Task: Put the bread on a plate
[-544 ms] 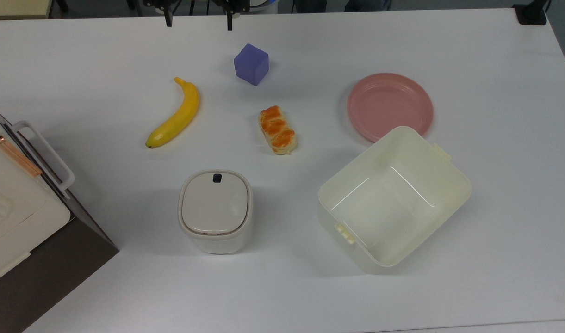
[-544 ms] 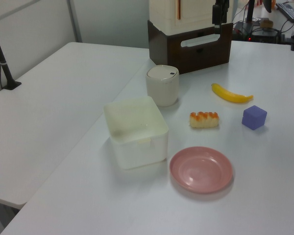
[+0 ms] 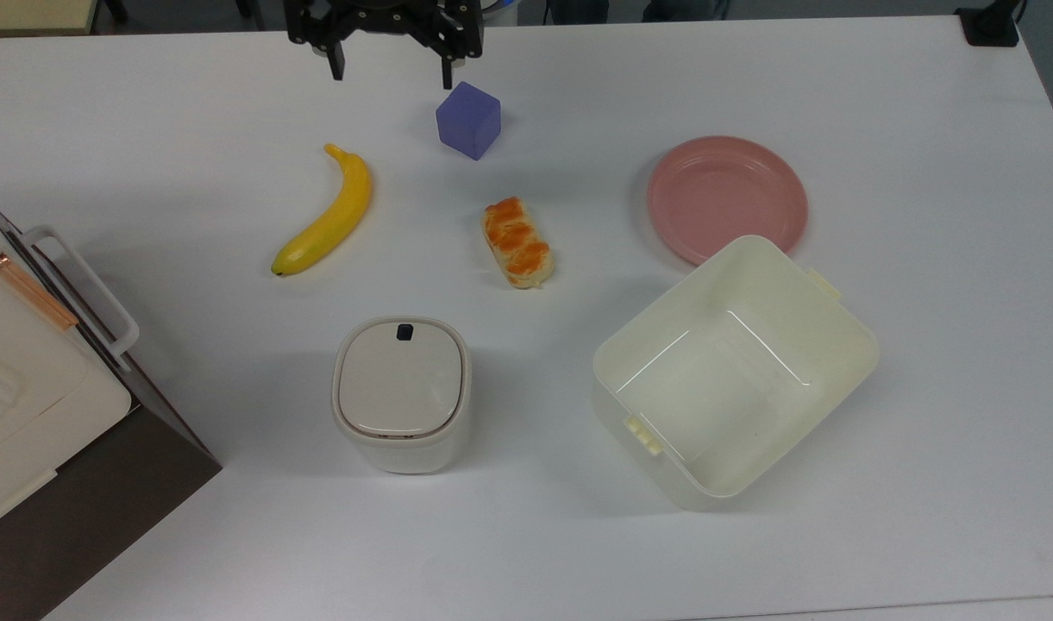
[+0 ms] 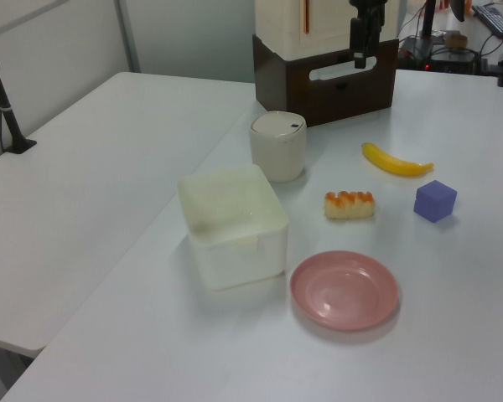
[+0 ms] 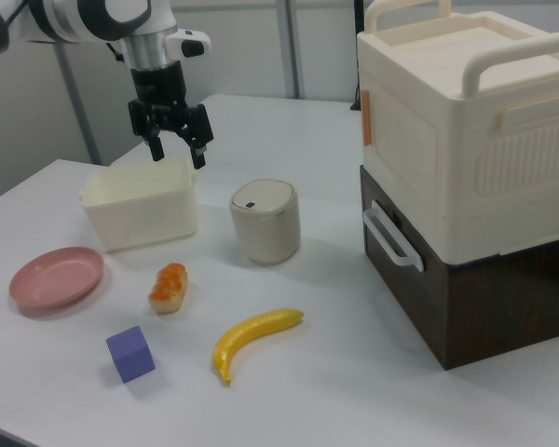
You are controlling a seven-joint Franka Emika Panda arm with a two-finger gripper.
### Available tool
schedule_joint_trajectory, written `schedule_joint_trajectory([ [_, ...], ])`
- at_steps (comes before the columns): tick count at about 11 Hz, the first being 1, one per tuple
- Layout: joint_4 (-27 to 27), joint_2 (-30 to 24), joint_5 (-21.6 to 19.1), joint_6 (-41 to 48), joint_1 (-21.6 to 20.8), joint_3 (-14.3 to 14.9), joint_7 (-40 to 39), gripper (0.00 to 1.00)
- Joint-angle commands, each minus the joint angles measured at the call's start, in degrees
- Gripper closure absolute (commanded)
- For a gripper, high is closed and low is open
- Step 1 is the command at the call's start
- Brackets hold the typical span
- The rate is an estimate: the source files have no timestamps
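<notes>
Bread lies apart from plate, tub hiding plate's edge; tool spread wide, empty.

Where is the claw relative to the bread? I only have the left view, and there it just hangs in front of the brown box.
Observer: In the top view the claw is near the upper edge of the table, beyond the purple cube and not over the bread.
Operator: Is it open?
Observer: Yes. The top view shows its two fingers spread wide with nothing between them.
Operator: How high is it?
Observer: In the right view it hangs well above the table, touching nothing.
</notes>
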State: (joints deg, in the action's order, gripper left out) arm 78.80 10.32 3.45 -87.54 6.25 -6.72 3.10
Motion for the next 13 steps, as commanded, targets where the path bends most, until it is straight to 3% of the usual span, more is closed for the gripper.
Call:
schedule_joint_trajectory([
  [1, 0.3, -0.6, -2.7, -1.2, -0.7, 0.0, 3.5, 0.0],
  [13, 1.5, 0.1, -4.3, -1.0, 1.7, 0.2, 0.3, 0.0],
])
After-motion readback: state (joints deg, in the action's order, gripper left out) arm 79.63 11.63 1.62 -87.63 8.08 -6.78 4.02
